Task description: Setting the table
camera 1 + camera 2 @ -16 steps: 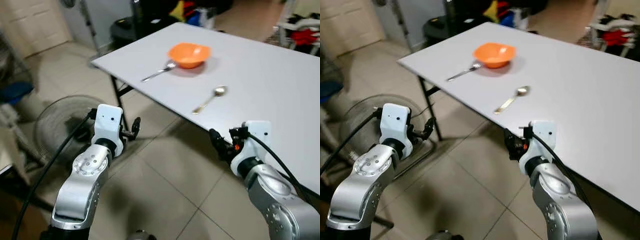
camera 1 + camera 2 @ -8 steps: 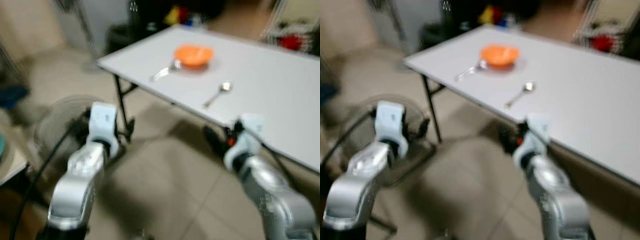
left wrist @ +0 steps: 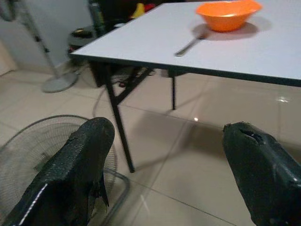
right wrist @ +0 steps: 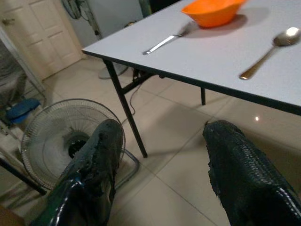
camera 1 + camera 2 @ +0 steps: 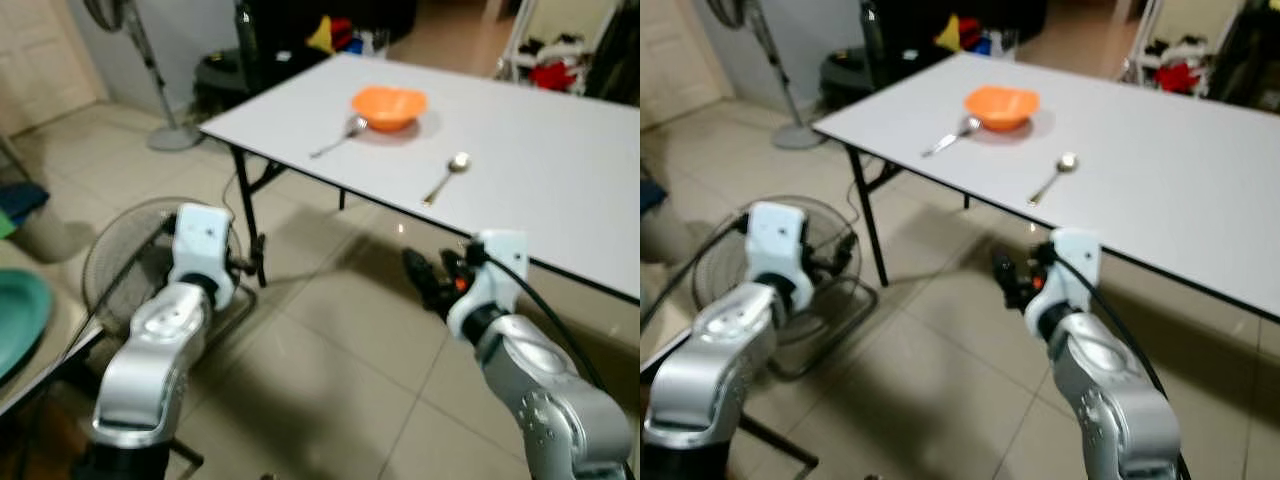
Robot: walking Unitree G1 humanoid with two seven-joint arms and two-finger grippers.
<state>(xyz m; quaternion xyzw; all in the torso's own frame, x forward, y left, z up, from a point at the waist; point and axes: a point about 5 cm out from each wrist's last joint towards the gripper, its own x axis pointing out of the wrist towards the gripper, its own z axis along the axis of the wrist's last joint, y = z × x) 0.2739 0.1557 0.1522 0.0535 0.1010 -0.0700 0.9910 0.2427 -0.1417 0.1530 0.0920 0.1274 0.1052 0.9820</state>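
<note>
— What do the head views give you?

— A white worktop [image 5: 560, 150] runs from 12 toward 3 o'clock. On it an orange bowl [image 5: 389, 106] sits at about 12, a fork [image 5: 338, 138] touching or just beside its rim on the 9 o'clock side, and a spoon [image 5: 446, 177] lies apart from both at about 1 o'clock, near the front edge. Both arms are held out high over the tiled floor [image 5: 330, 370], short of the worktop: the left gripper [image 5: 243, 266] at 9 o'clock, the right gripper [image 5: 428, 281] at about 4. A floor fan [image 5: 780, 270] lies behind the left arm (partly hidden by it), and a green dish [image 5: 18, 318] shows at the far 9 o'clock edge.

— And the left wrist view?

— The left gripper's two black fingers [image 3: 80, 169] stand wide apart, holding nothing. Between them I see the worktop's folding leg [image 3: 117, 127], with the bowl and fork on top beyond.

— The right wrist view?

— Same story: the fingers [image 4: 242, 174] are spread, empty. Bowl, fork and spoon lie on the worktop ahead, the fan down on the floor.
</note>
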